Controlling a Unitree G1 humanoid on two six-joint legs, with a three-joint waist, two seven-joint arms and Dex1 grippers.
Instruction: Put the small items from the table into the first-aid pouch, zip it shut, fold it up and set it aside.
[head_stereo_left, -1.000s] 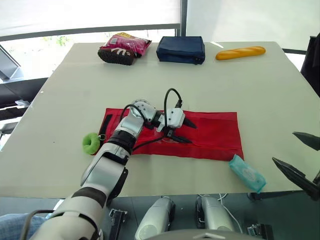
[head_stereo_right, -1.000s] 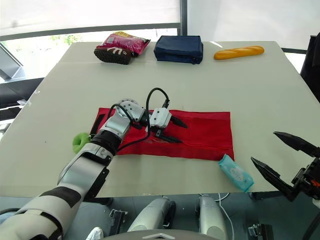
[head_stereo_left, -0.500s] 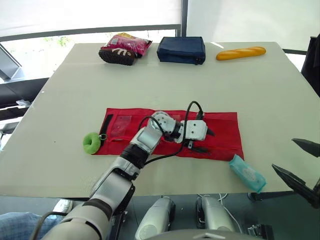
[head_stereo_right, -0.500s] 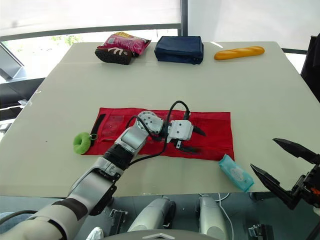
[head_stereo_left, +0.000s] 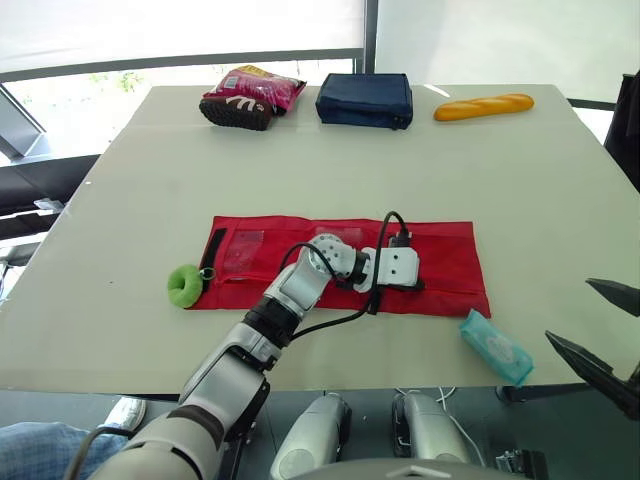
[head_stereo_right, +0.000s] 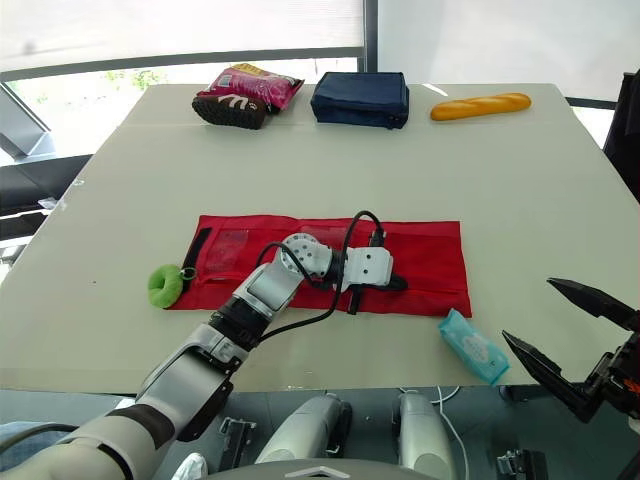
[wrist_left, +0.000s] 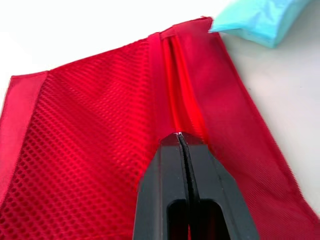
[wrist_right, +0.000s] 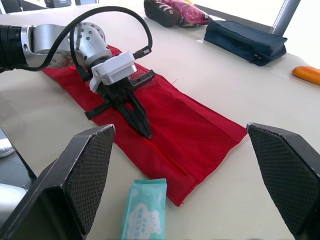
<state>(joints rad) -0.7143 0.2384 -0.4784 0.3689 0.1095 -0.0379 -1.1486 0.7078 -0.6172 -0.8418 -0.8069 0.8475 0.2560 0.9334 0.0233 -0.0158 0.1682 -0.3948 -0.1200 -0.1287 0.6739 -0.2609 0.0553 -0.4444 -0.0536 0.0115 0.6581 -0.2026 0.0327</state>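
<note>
The red first-aid pouch (head_stereo_left: 450, 262) lies unfolded flat across the middle of the table. My left gripper (head_stereo_left: 418, 285) rests on its right half, shut, with the fingertips (wrist_left: 179, 136) on the zip line; whether they pinch the zip pull I cannot tell. A teal tissue pack (head_stereo_left: 494, 346) lies on the table just off the pouch's near right corner. A green round item (head_stereo_left: 183, 285) with a ring sits at the pouch's left end. My right gripper (head_stereo_right: 528, 312) hangs open off the table's near right edge, with nothing between its fingers.
Along the far edge lie a pink snack bag (head_stereo_left: 250, 95), a navy zip case (head_stereo_left: 364, 99) and a bread-shaped toy (head_stereo_left: 482, 105). The table's near edge (head_stereo_left: 330, 375) runs close below the pouch.
My left gripper slid right along the pouch from its middle to its right half, and its fingers closed from half open to shut. The right gripper stayed open in place.
</note>
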